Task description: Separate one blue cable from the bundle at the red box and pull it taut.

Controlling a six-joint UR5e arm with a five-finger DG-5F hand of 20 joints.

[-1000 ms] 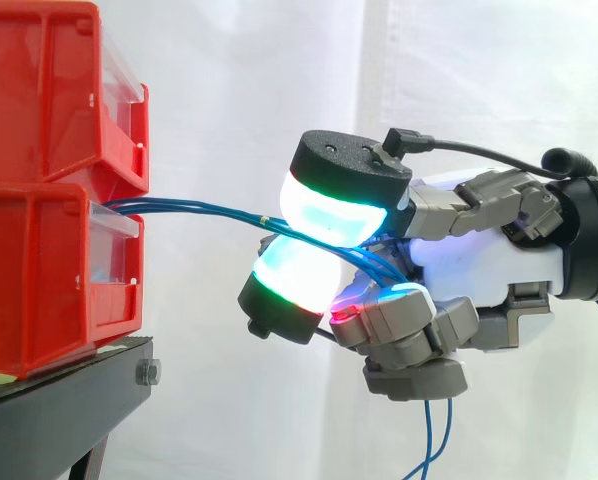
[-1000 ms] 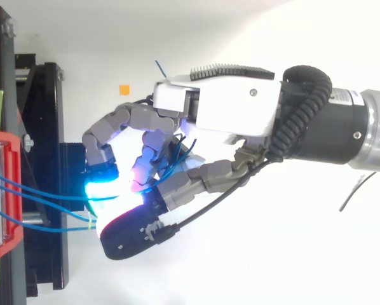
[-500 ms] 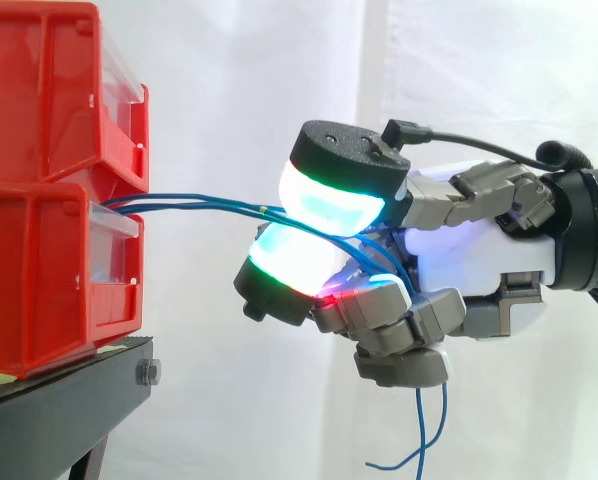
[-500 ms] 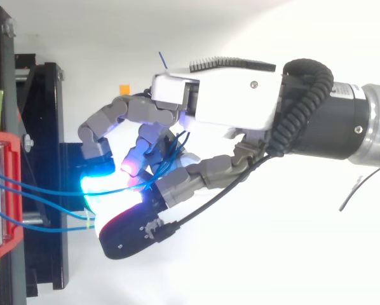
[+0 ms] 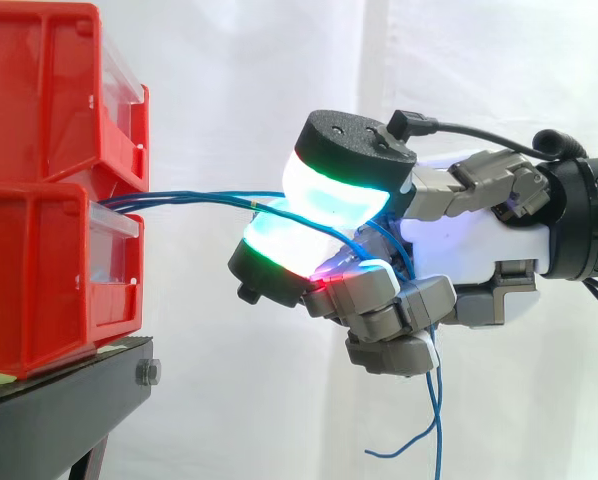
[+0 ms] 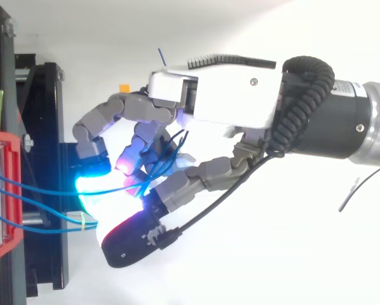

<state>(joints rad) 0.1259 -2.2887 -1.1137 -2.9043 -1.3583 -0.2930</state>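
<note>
Several thin blue cables (image 5: 194,197) leave the front of the lower red bin (image 5: 39,275) and run right, bowing slightly, to my hand (image 5: 474,250). Two thick glowing pads (image 5: 334,190), one above the other, pinch the cables between them. The other fingers are curled below over the strands that pass through the palm. The loose ends (image 5: 431,425) hang under the hand. From above, the blue cables (image 6: 44,190) fan out from the red bin (image 6: 0,190); one strand runs apart from the lower two, which carry a small yellow tie (image 6: 82,220), towards my hand (image 6: 222,105).
A second red bin (image 5: 49,90) sits on top of the lower one, both on a black stand (image 5: 69,405). The black stand (image 6: 47,165) lies under the fingertips in the top view. A small orange marker (image 6: 122,87) is on the white surface. White curtain behind.
My hand has shifted slightly towards the bins and risen a little. The lower fingers have loosened slightly round the strands, and the hanging ends have swung.
</note>
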